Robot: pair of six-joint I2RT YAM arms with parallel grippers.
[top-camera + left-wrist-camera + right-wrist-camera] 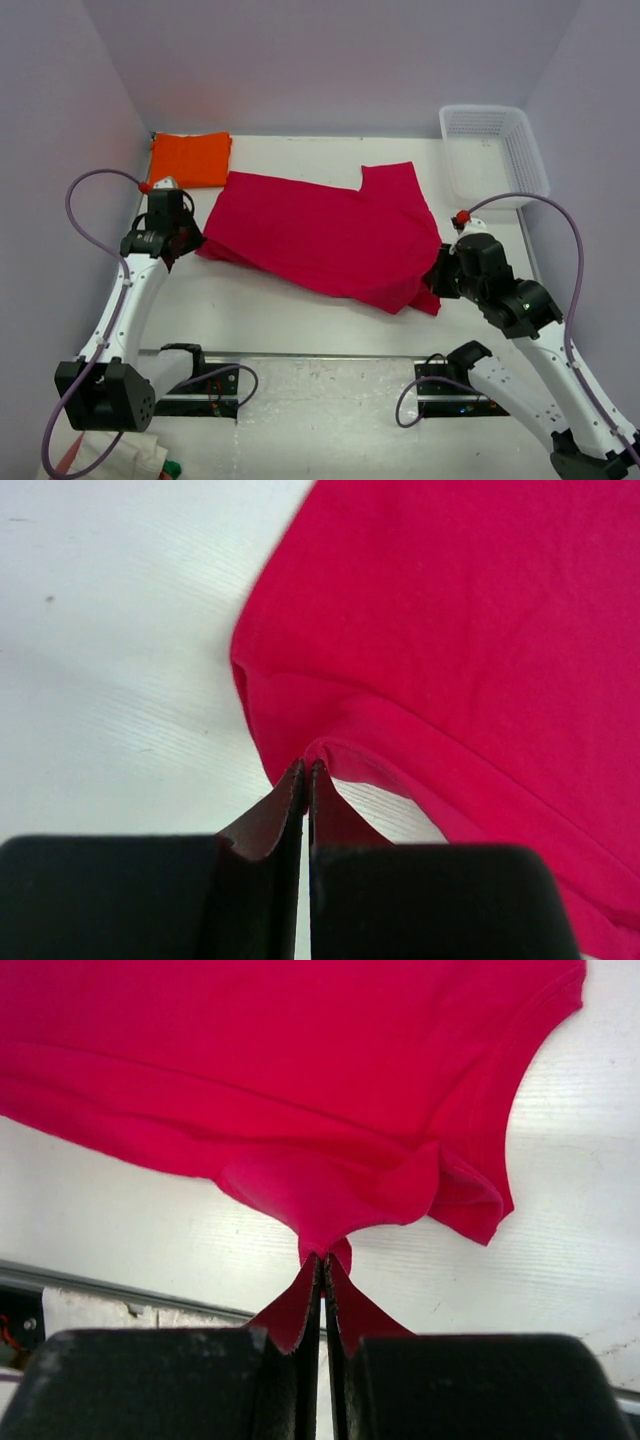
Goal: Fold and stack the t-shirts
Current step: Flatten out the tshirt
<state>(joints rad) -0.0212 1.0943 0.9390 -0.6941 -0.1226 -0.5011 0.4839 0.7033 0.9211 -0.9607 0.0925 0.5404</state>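
My left gripper and right gripper each pinch an edge of the crimson-red cloth t-shirt lying between them, I think to fold it.

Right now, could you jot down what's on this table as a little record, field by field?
red t-shirt: spread across the middle of the table, bunched at its near right corner
orange t-shirt: folded, far left corner
left tool: shut, tips pinching the red shirt's left hem
right tool: shut, pinching the red shirt's near right corner
basket: white mesh, far right corner
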